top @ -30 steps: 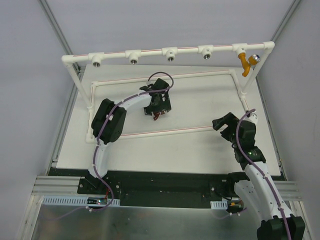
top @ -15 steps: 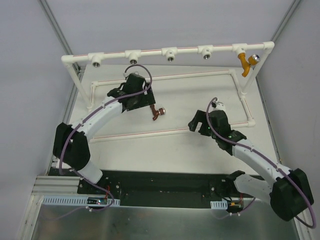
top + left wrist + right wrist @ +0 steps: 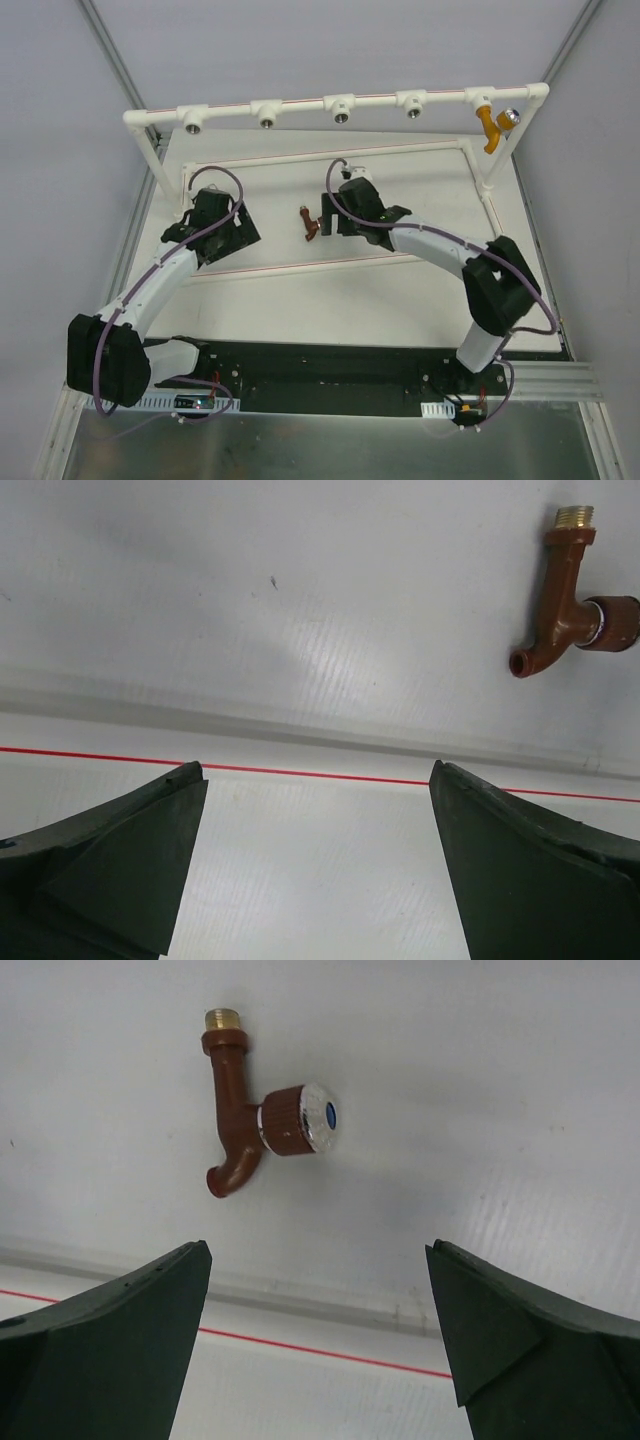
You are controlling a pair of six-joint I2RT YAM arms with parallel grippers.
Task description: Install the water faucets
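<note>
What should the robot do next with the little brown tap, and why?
Probably ease the right claw forward around the brown tap and close. The tap lies loose on the table, just ahead of that open claw, and nothing grips it.

- Dark reddish-brown tap (image 3: 240,1110): lies flat and free on the table (image 3: 500,1080), just ahead of the right tool (image 3: 318,1250) and slightly left of its middle. The brass threaded end points away from the tool, and the silver-blue knob sticks out sideways.
- Orange-yellow tap (image 3: 488,128): hangs from the right end of the white pipe (image 3: 300,103), well apart from the right tool.
</note>
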